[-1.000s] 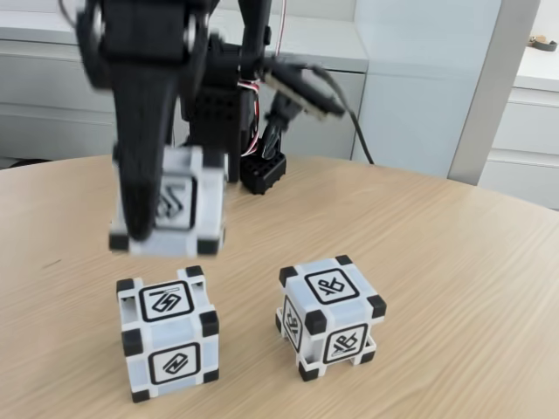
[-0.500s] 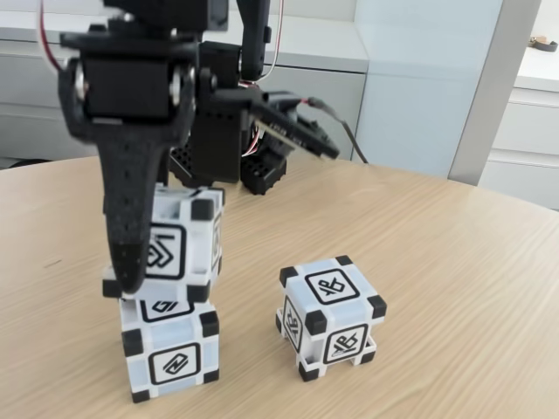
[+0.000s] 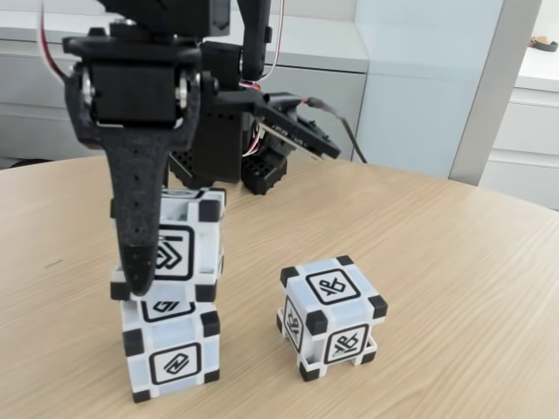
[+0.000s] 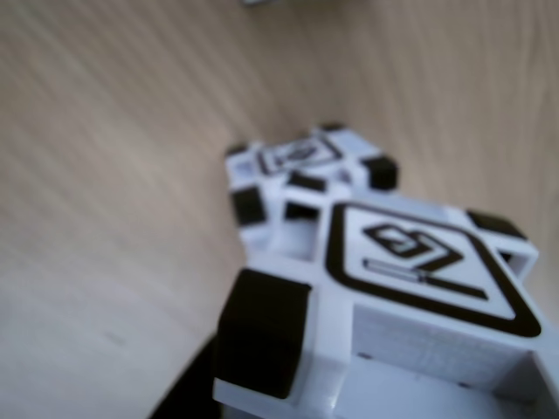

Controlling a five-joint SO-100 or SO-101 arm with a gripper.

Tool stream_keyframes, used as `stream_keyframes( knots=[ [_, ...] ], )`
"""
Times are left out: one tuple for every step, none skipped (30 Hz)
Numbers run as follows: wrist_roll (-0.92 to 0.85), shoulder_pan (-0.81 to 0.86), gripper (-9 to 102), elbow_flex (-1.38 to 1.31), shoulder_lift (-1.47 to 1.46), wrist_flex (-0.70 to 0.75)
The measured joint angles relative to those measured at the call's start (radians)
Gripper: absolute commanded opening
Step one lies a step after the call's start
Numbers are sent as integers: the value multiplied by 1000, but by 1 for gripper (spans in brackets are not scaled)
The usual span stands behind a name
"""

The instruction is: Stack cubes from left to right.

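Two cubes already form a stack near the worktop's front left edge in the fixed view: the bottom cube (image 3: 169, 352) sits on the wood, and the held cube (image 3: 185, 246) rests on top of it, not aligned but set well back toward the far side. A third cube (image 3: 330, 316) stands alone on the worktop (image 3: 454, 288), just right of the stack, turned slightly, near the front edge. So I'd judge one placement about made but not released; the third cube is left to go on top.

The end effector (image 3: 144, 262) is clamped on the held cube, one black finger running down its front-left face, tip at the seam between the two cubes. The arm comes down from above, wrist near vertical, base behind toward the worktop's far edge.

The wrist view shows the held cube (image 4: 410, 297) close up and blurred, with another cube (image 4: 301, 170) beyond it on the wood; which one is unclear.
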Motion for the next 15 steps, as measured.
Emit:
stream_keyframes(
  knots=[
    [-8, 0, 20, 0, 0, 0],
    [-11, 0, 22, 0, 0, 0],
    [-12, 2, 26, 0, 0, 0],
    [-14, 2, 28, 0, 0, 0],
    [-14, 2, 30, 0, 0, 0],
    [-14, 2, 31, 0, 0, 0],
    [-14, 2, 33, 0, 0, 0],
    [-14, 2, 34, 0, 0, 0],
    [-17, 2, 34, 0, 0, 0],
    [-21, 2, 34, 0, 0, 0],
    [-21, 2, 34, 0, 0, 0],
    [-23, 2, 33, 0, 0, 0],
    [-25, 2, 33, 0, 0, 0],
    [-25, 2, 33, 0, 0, 0],
    [-25, 0, 33, 0, 0, 0]
  ],
)
